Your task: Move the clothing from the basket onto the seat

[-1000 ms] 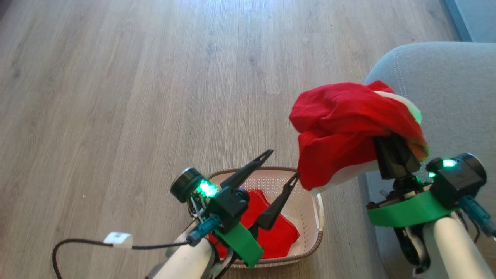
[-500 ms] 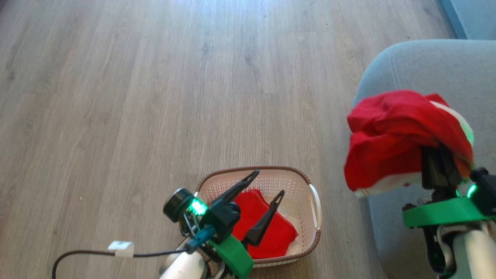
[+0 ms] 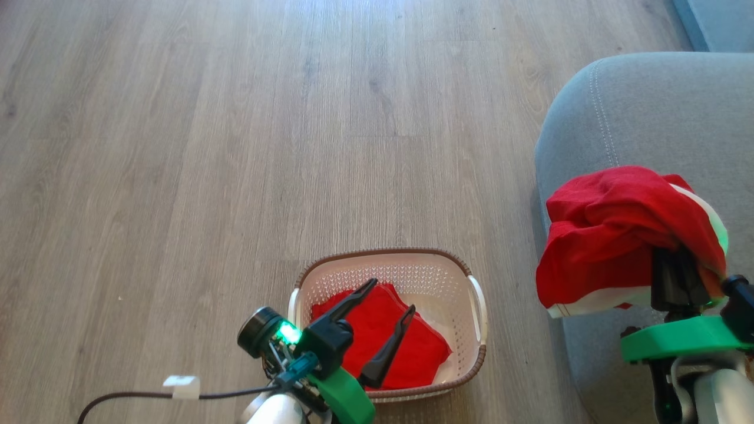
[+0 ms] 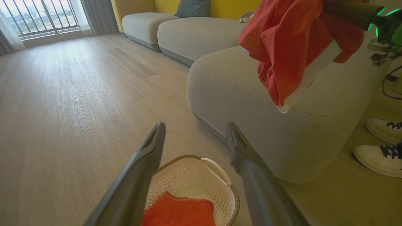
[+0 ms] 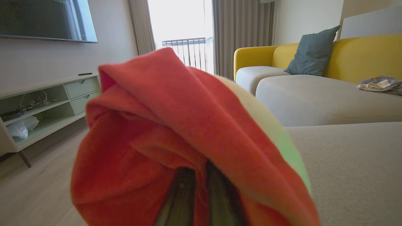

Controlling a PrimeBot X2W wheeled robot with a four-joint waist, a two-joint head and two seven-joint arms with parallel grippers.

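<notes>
Clothing [image 3: 601, 235], bright red, hangs pinched in the right fingers [image 5: 180, 201] at lower right over the grey seat [image 3: 660, 112]; left fingers [image 3: 392, 344] spread wide above the basket [image 3: 383, 253], bottom centre.

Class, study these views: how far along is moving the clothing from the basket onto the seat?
Done: one red garment is out of the basket. In hand: the right gripper, shut on it, holds it over the seat, not yet released. Left: a second red garment lies in the basket, under the open left gripper.
</notes>
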